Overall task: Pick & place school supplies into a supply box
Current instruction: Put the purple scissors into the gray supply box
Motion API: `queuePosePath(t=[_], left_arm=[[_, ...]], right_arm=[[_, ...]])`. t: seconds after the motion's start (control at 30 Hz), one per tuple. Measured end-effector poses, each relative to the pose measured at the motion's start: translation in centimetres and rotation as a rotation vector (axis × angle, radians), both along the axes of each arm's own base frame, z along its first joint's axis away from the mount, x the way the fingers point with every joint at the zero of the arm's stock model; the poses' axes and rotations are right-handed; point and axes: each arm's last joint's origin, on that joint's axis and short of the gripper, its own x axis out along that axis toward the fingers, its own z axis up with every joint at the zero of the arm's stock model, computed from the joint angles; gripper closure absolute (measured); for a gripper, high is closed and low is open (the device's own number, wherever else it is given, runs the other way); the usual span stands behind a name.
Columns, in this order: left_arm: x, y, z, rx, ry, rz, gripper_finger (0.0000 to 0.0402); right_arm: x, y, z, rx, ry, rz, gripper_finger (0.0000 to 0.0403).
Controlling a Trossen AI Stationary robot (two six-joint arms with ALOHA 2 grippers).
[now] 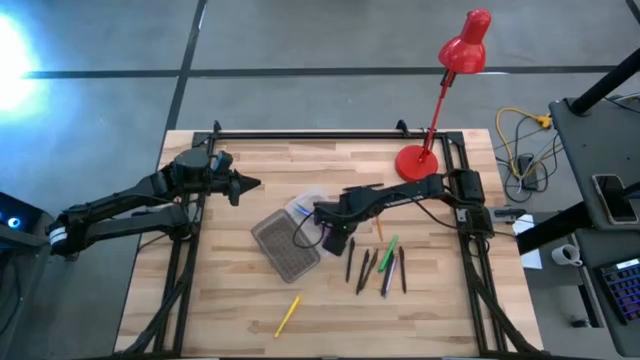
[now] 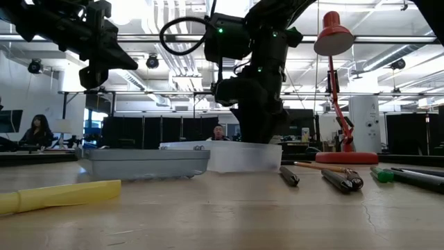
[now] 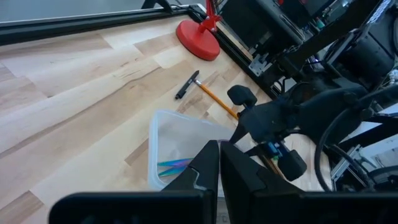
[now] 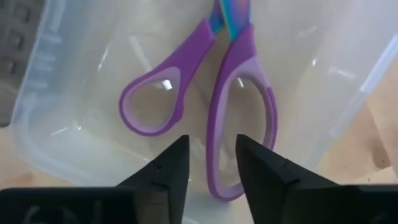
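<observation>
Purple-handled scissors (image 4: 230, 112) lie flat on the floor of the supply box's clear half (image 1: 305, 208). Their blades (image 3: 174, 165) also show in the left wrist view. My right gripper (image 4: 211, 162) points down into that half, open. Its fingers stand on either side of one rim of the larger handle loop (image 4: 214, 155), with a little gap on each side. The ribbed grey half (image 1: 285, 248) lies open beside it. Several pens and pencils (image 1: 380, 268) lie to the box's right, a yellow one (image 1: 288, 314) nearer the front. My left gripper (image 1: 250, 184) hovers shut at the left.
A red desk lamp (image 1: 440, 100) stands at the far right, its base (image 1: 417, 162) on the table. A black pen (image 3: 186, 85) and an orange pencil (image 3: 214, 98) lie between the lamp and the box. Bare wood lies along the near edge and the left.
</observation>
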Motion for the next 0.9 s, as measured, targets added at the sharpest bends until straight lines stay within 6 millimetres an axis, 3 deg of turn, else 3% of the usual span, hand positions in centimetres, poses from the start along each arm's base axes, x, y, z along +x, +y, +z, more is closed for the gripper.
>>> queuePosePath(t=[0.2,0.33,0.6,0.9], left_arm=[[0.0,0.0,0.0,0.0,0.0,0.0,0.0402],[0.0,0.0,0.0,0.0,0.0,0.0,0.0402],[0.0,0.0,0.0,-0.002,0.004,0.0,0.0402],[-0.1,-0.1,-0.3,-0.017,0.034,0.0,0.0402]], right_arm=[[0.7,0.1,0.7,0.073,-0.054,-0.151,0.0244],[1.1,0.2,0.0,0.114,-0.06,-0.297,0.0233],[1.5,0.6,-1.7,0.1,-0.027,-0.324,0.025],[2.3,0.4,1.1,-0.017,0.006,-0.326,0.0279]])
